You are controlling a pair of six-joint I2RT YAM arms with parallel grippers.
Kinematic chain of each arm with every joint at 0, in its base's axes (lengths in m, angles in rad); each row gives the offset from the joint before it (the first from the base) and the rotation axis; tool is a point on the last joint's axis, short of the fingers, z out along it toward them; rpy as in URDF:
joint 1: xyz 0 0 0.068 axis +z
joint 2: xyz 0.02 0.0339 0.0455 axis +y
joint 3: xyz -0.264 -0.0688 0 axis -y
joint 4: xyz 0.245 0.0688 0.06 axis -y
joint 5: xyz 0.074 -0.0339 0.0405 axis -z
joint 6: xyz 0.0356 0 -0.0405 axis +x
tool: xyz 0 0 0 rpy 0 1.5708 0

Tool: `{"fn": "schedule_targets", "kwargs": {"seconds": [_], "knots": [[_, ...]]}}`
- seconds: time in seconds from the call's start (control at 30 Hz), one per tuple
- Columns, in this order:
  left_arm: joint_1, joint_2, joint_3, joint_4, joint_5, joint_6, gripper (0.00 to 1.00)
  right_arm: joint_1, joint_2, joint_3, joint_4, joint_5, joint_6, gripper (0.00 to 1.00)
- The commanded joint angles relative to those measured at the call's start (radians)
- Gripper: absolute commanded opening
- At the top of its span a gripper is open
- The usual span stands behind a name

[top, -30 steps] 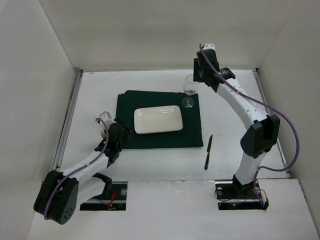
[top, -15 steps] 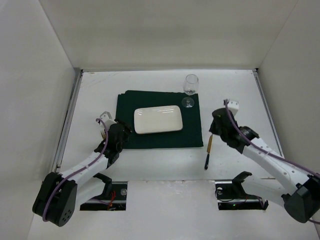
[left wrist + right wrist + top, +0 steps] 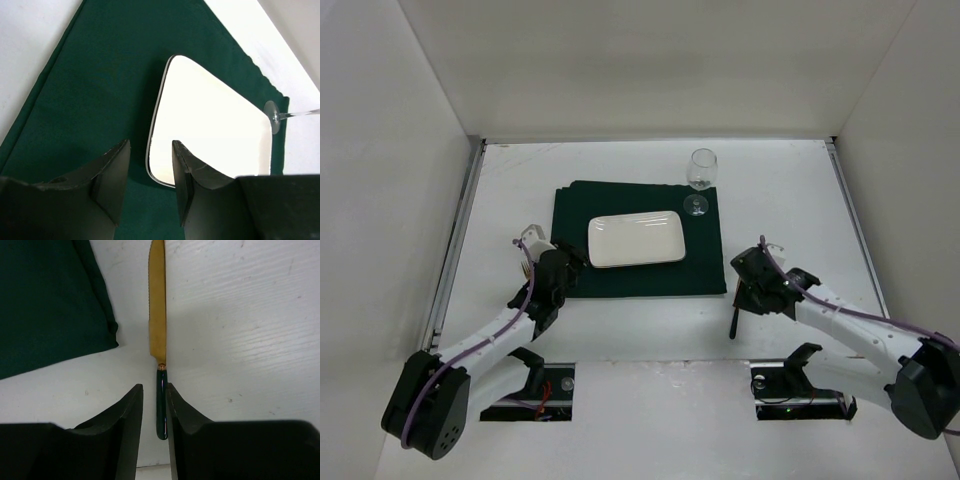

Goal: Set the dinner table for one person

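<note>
Gold-bladed green-handled knife (image 3: 159, 340) being straddled by right gripper (image 3: 154, 387), jaws not yet clamped, arm leaving clear wine glass (image 3: 700, 170); left gripper (image 3: 150, 145) idling open.

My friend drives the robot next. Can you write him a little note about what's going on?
Left gripper: open, empty, over the green cloth by the plate.
Right gripper: narrowly open, straddling the knife handle, not clamped.
Done: plate on the cloth on the dinner table; wine glass upright at the cloth's far right corner.
Left: knife lies on bare table right of the cloth; probably grip it and set it beside the plate.
</note>
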State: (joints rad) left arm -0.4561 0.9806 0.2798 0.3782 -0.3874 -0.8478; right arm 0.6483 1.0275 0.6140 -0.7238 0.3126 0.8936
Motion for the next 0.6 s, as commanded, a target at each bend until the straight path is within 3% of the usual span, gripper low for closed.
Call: {"fn": "schedule_targets", "kwargs": {"seconds": [0.0, 0.33, 0.57], "knots": [[0.013, -0.052, -0.021, 0.033, 0.01, -0.011, 0.37, 0.003, 0.025, -0.019, 0.004, -0.073, 0.034, 0.3], [0.038, -0.077, -0.028, 0.025, 0.035, -0.019, 0.37, 0.026, 0.147, 0.006, -0.002, -0.102, 0.051, 0.36], [0.067, -0.072, -0.031, 0.028, 0.061, -0.028, 0.37, 0.029, 0.201, 0.036, 0.004, -0.155, 0.05, 0.29]]}}
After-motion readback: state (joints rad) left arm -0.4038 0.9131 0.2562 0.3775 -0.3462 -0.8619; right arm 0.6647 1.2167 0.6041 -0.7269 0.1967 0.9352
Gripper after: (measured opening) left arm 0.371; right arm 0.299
